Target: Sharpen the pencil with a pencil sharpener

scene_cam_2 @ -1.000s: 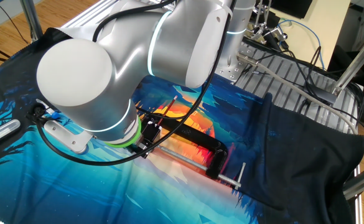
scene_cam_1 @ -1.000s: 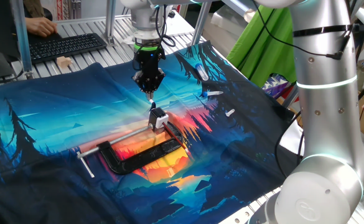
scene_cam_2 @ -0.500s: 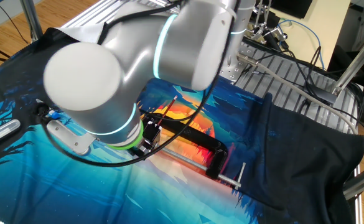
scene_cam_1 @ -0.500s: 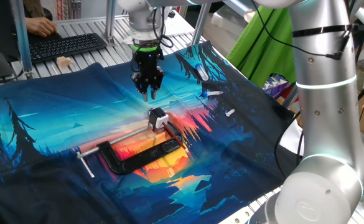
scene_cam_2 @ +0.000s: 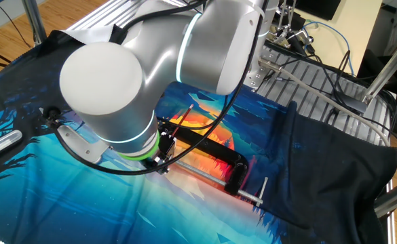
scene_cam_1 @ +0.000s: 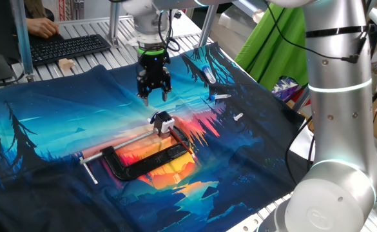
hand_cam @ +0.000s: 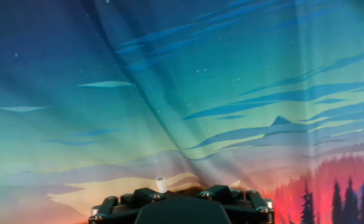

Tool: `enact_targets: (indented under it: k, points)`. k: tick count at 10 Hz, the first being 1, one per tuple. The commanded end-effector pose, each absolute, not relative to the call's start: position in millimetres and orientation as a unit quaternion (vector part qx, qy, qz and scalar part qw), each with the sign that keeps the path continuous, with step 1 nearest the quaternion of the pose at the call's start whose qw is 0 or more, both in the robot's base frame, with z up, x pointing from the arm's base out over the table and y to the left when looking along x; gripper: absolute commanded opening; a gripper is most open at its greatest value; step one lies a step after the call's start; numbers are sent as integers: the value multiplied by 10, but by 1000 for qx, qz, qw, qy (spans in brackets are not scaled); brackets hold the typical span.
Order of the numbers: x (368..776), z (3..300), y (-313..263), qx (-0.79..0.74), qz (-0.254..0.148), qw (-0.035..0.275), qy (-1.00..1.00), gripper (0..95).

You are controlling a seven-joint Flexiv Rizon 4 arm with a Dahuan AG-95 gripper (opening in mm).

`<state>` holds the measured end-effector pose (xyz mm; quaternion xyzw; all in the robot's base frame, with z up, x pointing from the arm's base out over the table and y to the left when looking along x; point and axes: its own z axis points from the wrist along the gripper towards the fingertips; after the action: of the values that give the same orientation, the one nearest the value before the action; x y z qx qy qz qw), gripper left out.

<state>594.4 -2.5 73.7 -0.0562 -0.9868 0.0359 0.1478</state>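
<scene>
The pencil sharpener (scene_cam_1: pixel 164 122) is a small white-and-black block on the printed cloth, at the rod end of the clamp. A red stick, apparently the pencil (scene_cam_1: pixel 154 118), pokes out of its lower right side; it is too small to be sure. My gripper (scene_cam_1: pixel 154 97) hangs a little above and behind the sharpener, fingers spread, holding nothing. In the other fixed view the arm's big joint hides the top of the gripper. The hand view shows only cloth, the hand's black body (hand_cam: pixel 178 208) and a small white stub (hand_cam: pixel 161 184).
A big black C-clamp (scene_cam_1: pixel 146 161) with a steel rod lies front left of the sharpener, also in the other fixed view (scene_cam_2: pixel 215 152). Marker pens (scene_cam_1: pixel 208 74) and a white cap (scene_cam_1: pixel 238 117) lie right. A keyboard (scene_cam_1: pixel 69 46) and a person's hand (scene_cam_1: pixel 43 27) are behind.
My gripper was shut on the sharpener's crank handle. It has opened and let go of it. The sharpener and clamp stayed put.
</scene>
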Motion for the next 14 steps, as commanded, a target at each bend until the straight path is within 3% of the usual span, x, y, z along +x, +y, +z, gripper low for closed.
enact_targets:
  k: [1,2,14]
  points:
    - [5898,684,5,-57,35,146,-987,760]
    - [5871,639,43,-58,33,146,-987,570]
    - [5813,236,144,-60,23,142,-988,570]
